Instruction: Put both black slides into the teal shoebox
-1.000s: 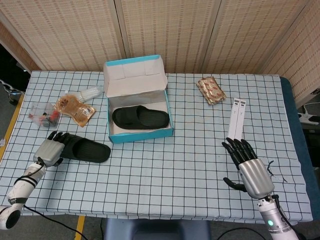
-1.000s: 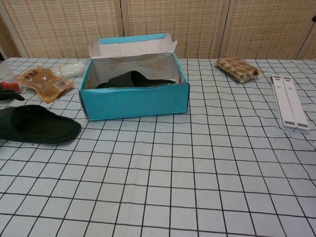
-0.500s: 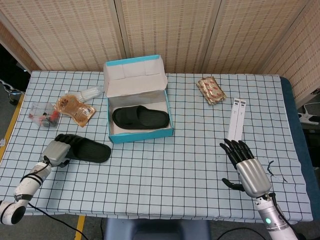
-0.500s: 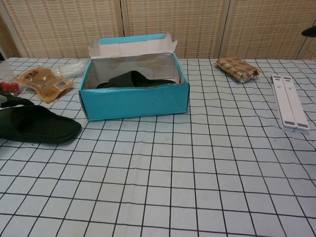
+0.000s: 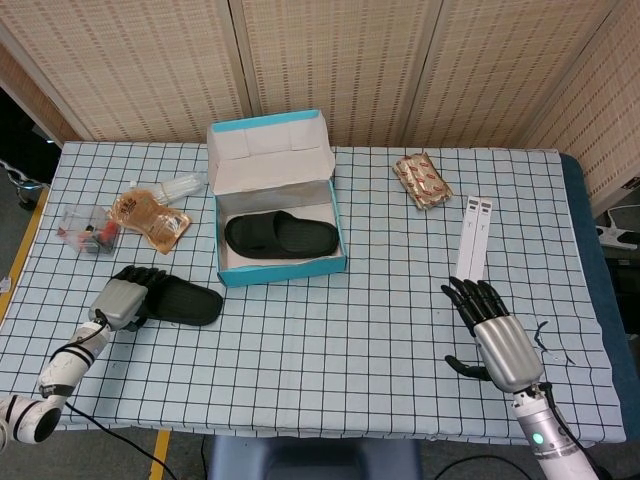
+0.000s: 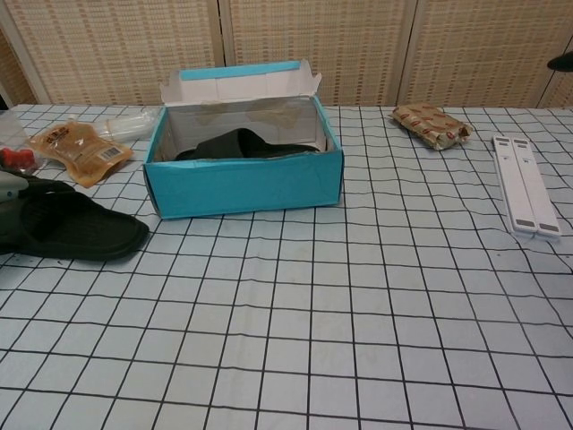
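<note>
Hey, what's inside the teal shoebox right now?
One black slide lies flat on the floor of the teal shoebox, filling most of it. From the chest view the front wall hides the slide's lower part, and whatever lies beneath the slide cannot be seen.

A: Checked tablecloth point(image 5: 330, 330) covers the table, carrying the open teal shoebox point(image 5: 280, 268) and a black slide point(image 5: 180, 298).

B: Snack packets point(image 5: 150, 218) beyond the left fingers; white strips point(image 5: 473, 237) beyond the right fingers, wrapped packet point(image 5: 422, 180) farther back.
</note>
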`<move>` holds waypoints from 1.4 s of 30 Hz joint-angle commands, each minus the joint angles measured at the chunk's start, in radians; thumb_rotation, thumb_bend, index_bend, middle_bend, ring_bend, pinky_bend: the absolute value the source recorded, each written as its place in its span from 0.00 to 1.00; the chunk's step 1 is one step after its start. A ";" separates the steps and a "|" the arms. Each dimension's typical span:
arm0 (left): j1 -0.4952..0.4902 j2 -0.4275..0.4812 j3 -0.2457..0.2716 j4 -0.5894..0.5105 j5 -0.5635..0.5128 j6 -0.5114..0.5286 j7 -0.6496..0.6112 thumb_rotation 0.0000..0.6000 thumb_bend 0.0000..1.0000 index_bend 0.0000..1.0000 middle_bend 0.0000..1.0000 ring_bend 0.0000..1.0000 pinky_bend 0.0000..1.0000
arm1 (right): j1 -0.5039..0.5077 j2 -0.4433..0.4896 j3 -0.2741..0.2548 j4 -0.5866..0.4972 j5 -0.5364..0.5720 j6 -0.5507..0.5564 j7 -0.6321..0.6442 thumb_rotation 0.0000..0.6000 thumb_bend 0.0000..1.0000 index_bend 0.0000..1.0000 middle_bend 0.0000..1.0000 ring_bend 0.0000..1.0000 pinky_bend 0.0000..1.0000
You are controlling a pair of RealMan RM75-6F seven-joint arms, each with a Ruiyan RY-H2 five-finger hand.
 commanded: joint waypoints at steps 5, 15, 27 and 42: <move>0.013 -0.050 -0.003 0.063 0.068 0.052 -0.095 1.00 0.35 0.00 0.00 0.00 0.06 | -0.005 0.001 0.007 0.005 0.006 -0.014 0.006 1.00 0.06 0.00 0.00 0.00 0.00; 0.021 -0.133 0.010 0.205 0.159 0.115 -0.226 1.00 0.40 0.37 0.46 0.34 0.20 | -0.014 0.004 0.014 0.004 0.004 -0.023 0.011 1.00 0.06 0.00 0.00 0.00 0.00; 0.056 -0.148 0.018 0.273 0.213 0.217 -0.346 1.00 0.41 0.59 0.69 0.46 0.25 | -0.022 0.003 0.019 0.002 -0.002 -0.031 0.010 1.00 0.06 0.00 0.00 0.00 0.00; 0.108 0.161 -0.091 -0.190 0.142 0.388 -0.166 1.00 0.41 0.64 0.76 0.51 0.36 | -0.020 -0.005 0.028 0.029 -0.008 -0.051 0.044 1.00 0.06 0.00 0.00 0.00 0.00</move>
